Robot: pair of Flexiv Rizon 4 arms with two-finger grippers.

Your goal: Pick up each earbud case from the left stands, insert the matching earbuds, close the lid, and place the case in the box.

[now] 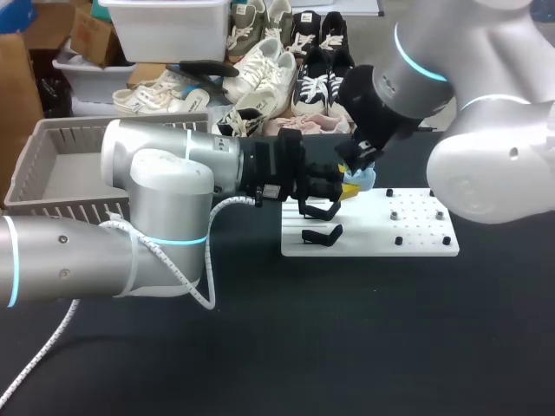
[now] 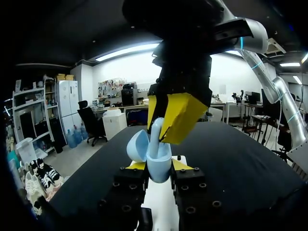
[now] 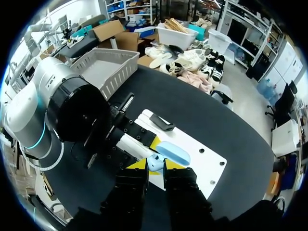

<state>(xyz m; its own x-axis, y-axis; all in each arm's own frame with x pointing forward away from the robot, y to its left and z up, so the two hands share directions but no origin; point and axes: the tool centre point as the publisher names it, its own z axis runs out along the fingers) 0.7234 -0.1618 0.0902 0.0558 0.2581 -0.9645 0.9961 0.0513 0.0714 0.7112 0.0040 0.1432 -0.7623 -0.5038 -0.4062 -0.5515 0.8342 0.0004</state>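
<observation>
the left gripper (image 2: 158,168) is clamped on the lower shell of the light-blue earbud case (image 2: 159,159) - a yellow tip touches each side, and the lid (image 2: 136,147) hangs open to 1 side. the case is held just above the white stand board (image 1: 416,244). the right gripper (image 3: 153,169) comes down from above, its 2 fingers pinching a pale-blue earbud (image 2: 156,136) whose lower end sits in the open case. 2 black stands rest on the board - the grey basket (image 1: 69,130) lies well apart, behind the left arm.
</observation>
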